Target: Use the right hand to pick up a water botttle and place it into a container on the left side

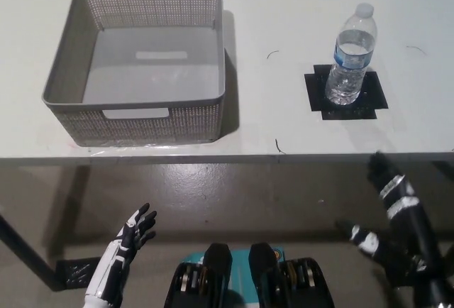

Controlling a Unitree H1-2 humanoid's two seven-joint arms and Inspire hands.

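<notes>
A clear plastic water bottle (351,56) with a white cap and a blue label stands upright on a black square patch (346,91) at the right of the white table. A grey woven basket (106,95) with cut-out handles sits on the table's left and holds nothing. My black right hand (394,209) hangs below the table's front edge at the lower right, open with fingers spread, well short of the bottle. My white left hand (131,237) rests low at the lower left, open and holding nothing.
The white table's front edge (227,157) runs across the middle of the picture, with grey floor beneath it. A dark table leg (25,251) slants at the lower left. Bare tabletop lies between basket and bottle.
</notes>
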